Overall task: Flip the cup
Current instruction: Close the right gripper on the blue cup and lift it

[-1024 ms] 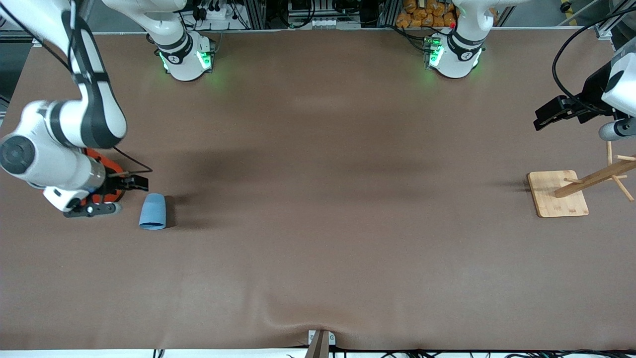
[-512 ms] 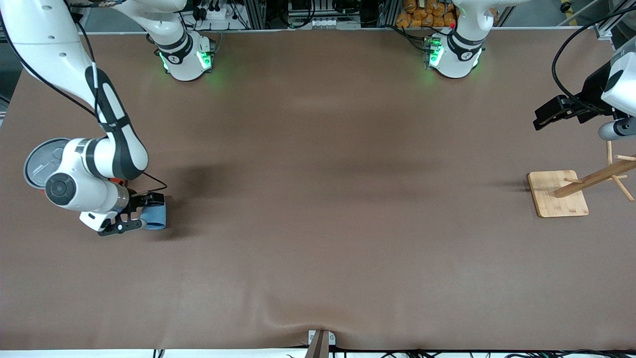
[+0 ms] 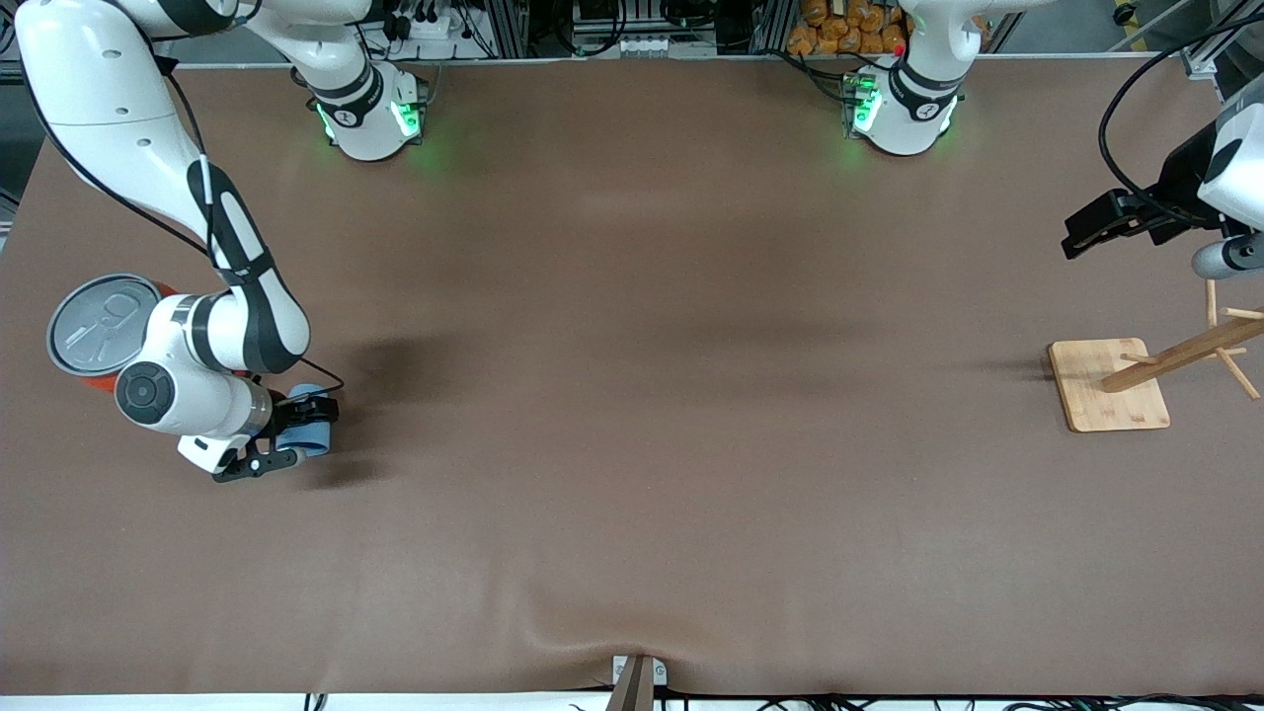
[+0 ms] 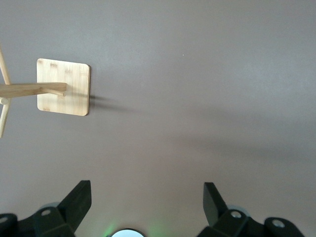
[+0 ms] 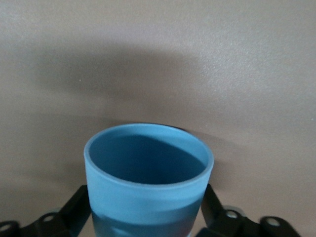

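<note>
Blue cup (image 3: pixel 308 432) empty, on side, between right gripper's open fingers; left gripper (image 4: pixel 147 205) spread, waiting.

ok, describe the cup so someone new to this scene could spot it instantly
Start at the right arm's end of the table, where a large orange can with a grey lid stands. Just nearer the front camera, the right tool has its fingers on either side of the cup. It is small, light blue, handleless and darker blue inside, far smaller than the can.
</note>
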